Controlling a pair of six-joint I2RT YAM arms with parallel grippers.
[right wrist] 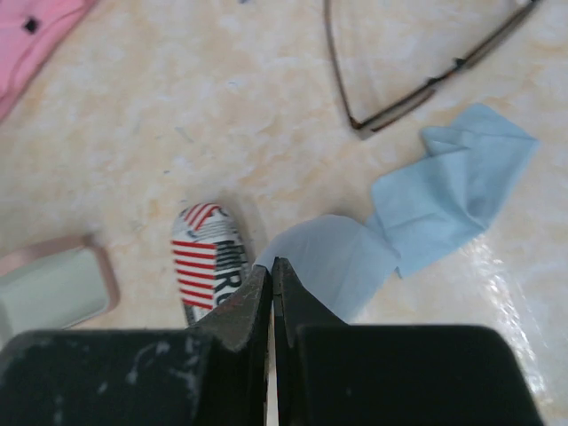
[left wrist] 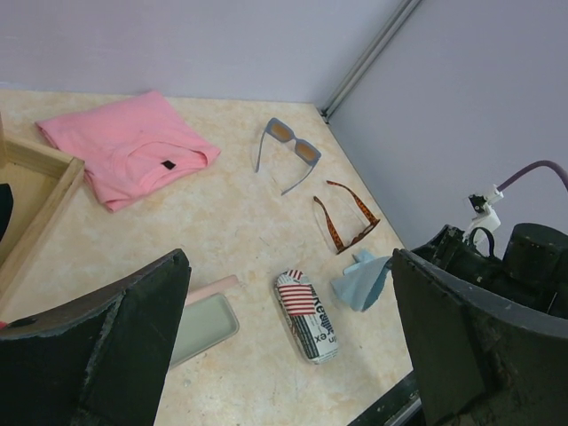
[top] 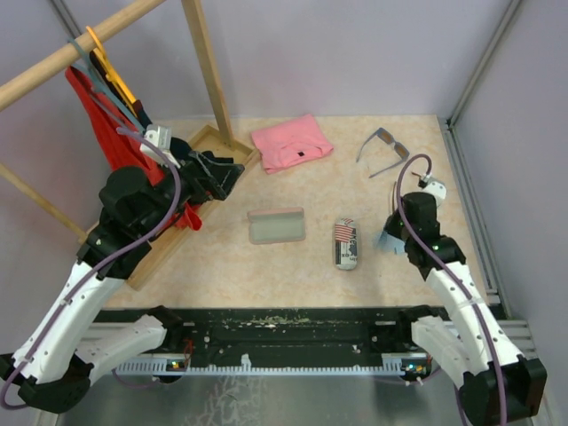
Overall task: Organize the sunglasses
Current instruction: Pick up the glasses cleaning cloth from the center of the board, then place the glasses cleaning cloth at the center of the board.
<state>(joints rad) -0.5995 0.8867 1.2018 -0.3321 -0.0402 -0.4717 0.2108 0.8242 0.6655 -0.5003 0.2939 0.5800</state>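
The grey-blue sunglasses (top: 383,146) (left wrist: 288,151) lie unfolded at the back right of the table. In front of them lie the thin brown sunglasses (left wrist: 344,217) (right wrist: 426,80), mostly hidden behind the right arm in the top view. My right gripper (right wrist: 272,266) (top: 391,236) is shut on the edge of a light blue cloth (right wrist: 444,186) (left wrist: 359,282), which curls up from the table to the fingertips. My left gripper (left wrist: 288,355) (top: 217,173) hovers wide open over the left side, holding nothing.
A flag-patterned case (top: 345,243) (right wrist: 206,262) lies shut left of the cloth. An open pink case (top: 276,225) (left wrist: 200,324) lies mid-table. A pink garment (top: 291,142) is at the back. A wooden tray (top: 209,133) and a clothes rack (top: 204,62) stand on the left.
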